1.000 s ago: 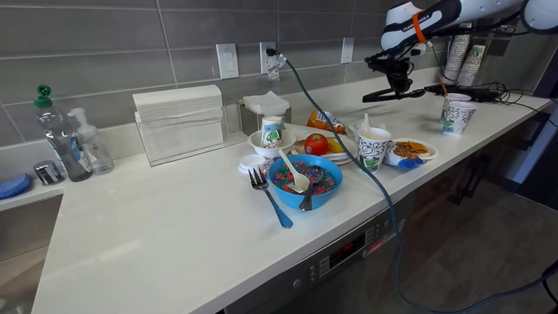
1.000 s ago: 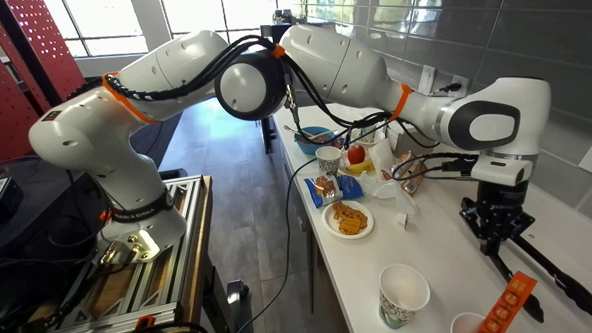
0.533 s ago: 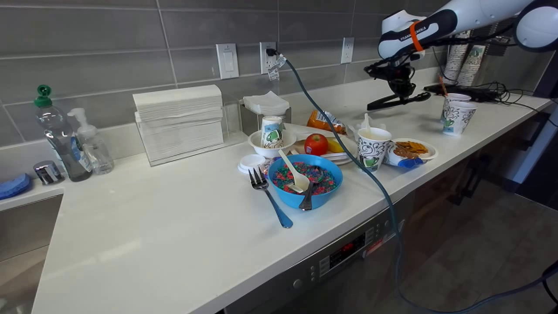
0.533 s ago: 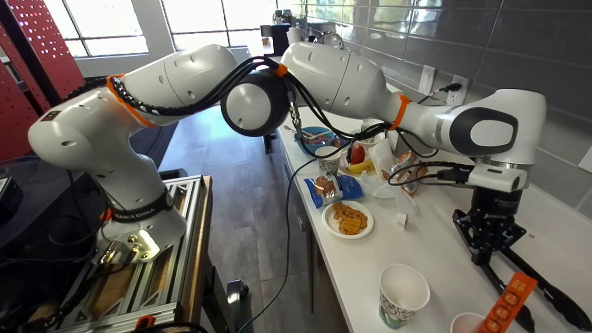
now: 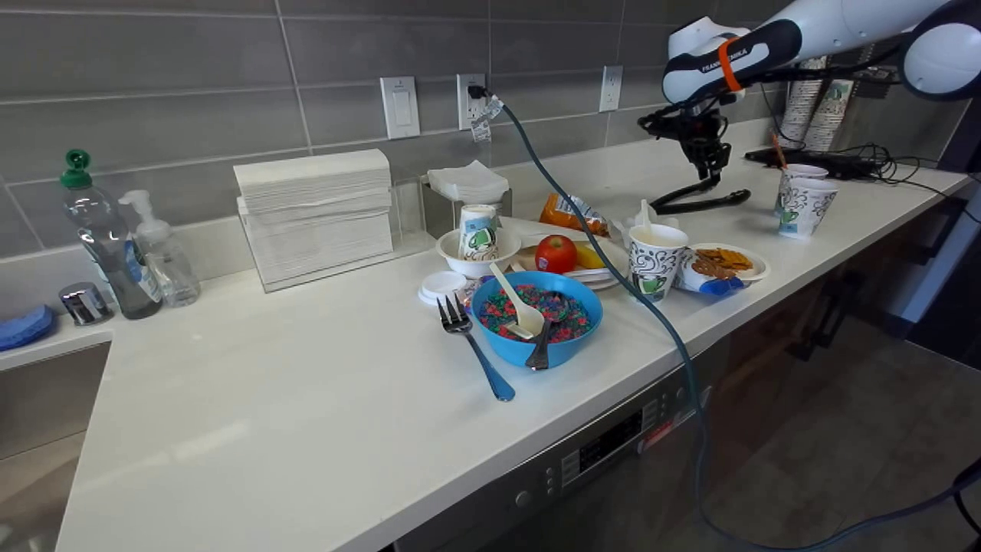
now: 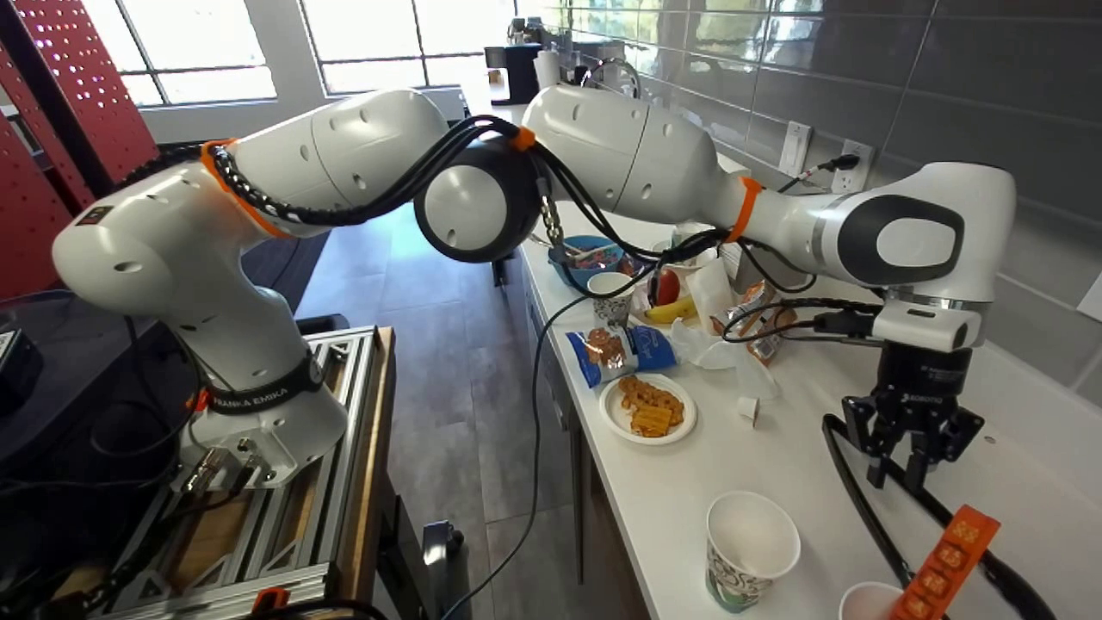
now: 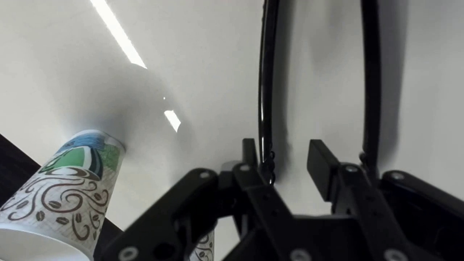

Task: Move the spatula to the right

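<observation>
We see the black utensil [image 7: 267, 65] only in part.
In the wrist view it runs off the top edge in two places, and low in the frame it passes behind the pincer [image 7: 284, 156], so we cannot tell whether they touch. At lower left, a patterned cup [image 7: 69, 195] is cut by the frame; near bottom centre, we get just a sliver of a second cup [image 7: 206, 249]. At lower right in an exterior view, an orange packet [image 6: 947, 564] covers stretches of the utensil, and the bottom edge crops a pale cup [image 6: 868, 601]. At far left in an exterior view, we lose part of a blue sponge [image 5: 24, 328].
</observation>
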